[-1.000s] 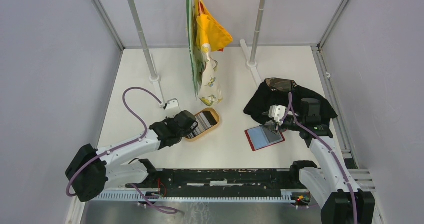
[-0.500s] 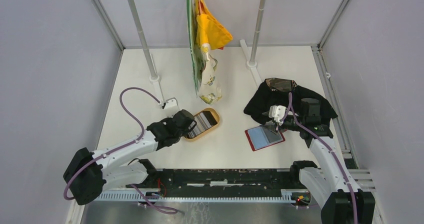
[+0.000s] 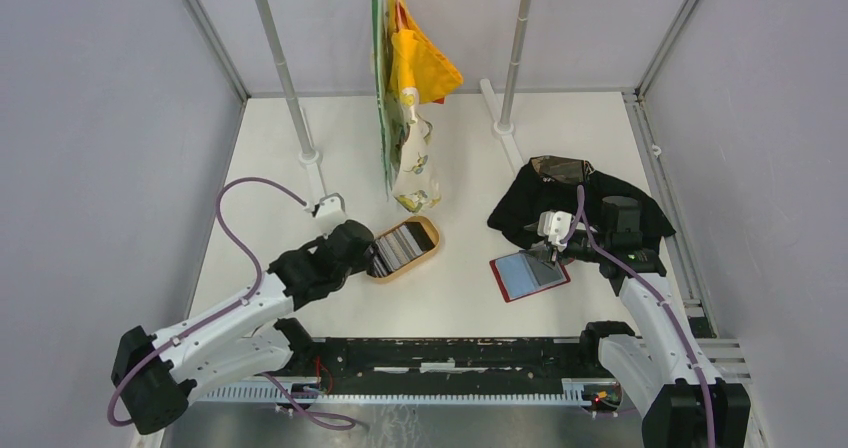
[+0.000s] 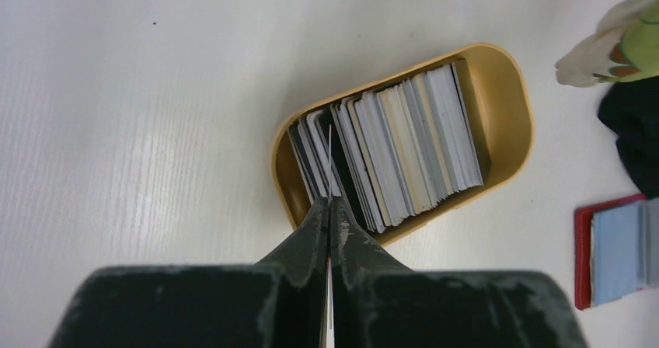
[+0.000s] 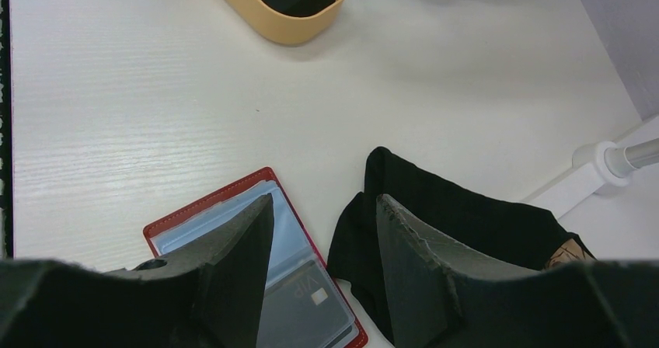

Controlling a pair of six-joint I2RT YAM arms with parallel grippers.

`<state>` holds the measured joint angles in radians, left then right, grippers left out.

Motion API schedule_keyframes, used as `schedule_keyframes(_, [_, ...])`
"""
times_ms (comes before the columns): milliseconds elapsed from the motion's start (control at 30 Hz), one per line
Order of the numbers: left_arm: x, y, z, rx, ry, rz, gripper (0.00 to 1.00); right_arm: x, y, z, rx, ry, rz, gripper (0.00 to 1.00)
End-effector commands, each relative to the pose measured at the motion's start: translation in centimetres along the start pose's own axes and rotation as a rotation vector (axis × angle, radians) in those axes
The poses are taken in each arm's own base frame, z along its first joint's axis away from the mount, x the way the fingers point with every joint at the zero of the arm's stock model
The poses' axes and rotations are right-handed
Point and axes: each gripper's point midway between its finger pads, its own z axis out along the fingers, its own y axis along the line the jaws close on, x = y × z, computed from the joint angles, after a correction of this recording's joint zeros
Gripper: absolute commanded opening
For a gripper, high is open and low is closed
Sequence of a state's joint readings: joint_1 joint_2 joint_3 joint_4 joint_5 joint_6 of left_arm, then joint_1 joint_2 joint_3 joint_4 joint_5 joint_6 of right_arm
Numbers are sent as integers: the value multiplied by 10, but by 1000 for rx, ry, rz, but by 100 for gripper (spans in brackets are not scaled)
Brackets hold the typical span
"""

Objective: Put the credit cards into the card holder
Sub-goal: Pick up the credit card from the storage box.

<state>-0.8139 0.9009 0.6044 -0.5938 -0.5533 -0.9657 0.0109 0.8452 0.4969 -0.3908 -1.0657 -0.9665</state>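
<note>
Left gripper (image 3: pixel 372 253), centre-left of the overhead view: pinches flat together on a single credit card (image 4: pixel 329 154), seen edge-on as a thin pale line in the wrist view, above the left end of the stack. Cannot tell whether lifted clear of its neighbours. Remaining credit cards (image 4: pixel 412 150): stand on edge, packed side by side, in grey, white, cream and black, inside a tan oval tray (image 4: pixel 513 92) lying diagonally on the white table (image 3: pixel 300 148). Card holder (image 3: pixel 529 274): lies open and flat at centre-right of the overhead view, well apart from the tray, red border, clear sleeves facing up, one dark card (image 5: pixel 307 305) tucked in a lower sleeve. Right gripper (image 5: pixel 322 208): hangs low with fingers spread apart and nothing between them, one finger above the holder's far corner, the other above the black cloth (image 3: pixel 585 203) bunched just beside the holder. Yellow and floral cloths (image 3: pixel 415 78): hang from a rack at upper centre.
</note>
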Motion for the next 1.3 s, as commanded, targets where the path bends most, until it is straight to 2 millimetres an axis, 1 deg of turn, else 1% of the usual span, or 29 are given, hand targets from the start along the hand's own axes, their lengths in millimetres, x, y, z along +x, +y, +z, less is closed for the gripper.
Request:
schedule_keyframes(0, [-19, -25, -21, 133, -13, 36, 2, -8, 2, 0, -16, -35, -20, 57])
schedule_keyframes(67, [-21, -37, -27, 211, -13, 43, 2, -8, 2, 0, -16, -34, -20, 57])
schedule_keyframes(200, [-21, -71, -42, 426, -14, 63, 2, -10, 3, 0, -20, -40, -28, 57])
schedule_keyframes(333, [-15, -104, -58, 655, -17, 73, 2, -9, 4, 0, -25, -39, -28, 58])
schedule_keyframes(467, [-9, -130, -74, 865, -28, 64, 2, -6, 6, 1, -39, -39, -26, 58])
schedule_keyframes(600, [-7, -150, -90, 1015, -56, 46, 2, -8, 13, 3, -74, -63, -24, 59])
schedule_keyframes(767, [-5, -168, -98, 1086, -133, 42, 2, -11, 20, 4, -111, -91, -15, 60])
schedule_keyframes(900, [6, -186, -99, 1074, -170, 80, 2, -13, 25, 4, -134, -111, -8, 62])
schedule_keyframes(1067, [23, -212, -107, 1103, -179, 127, 2, -12, 29, 5, -152, -123, 12, 63])
schedule_keyframes(1267, [35, -228, -105, 1124, -162, 146, 2, -14, 31, 4, -156, -130, 11, 69])
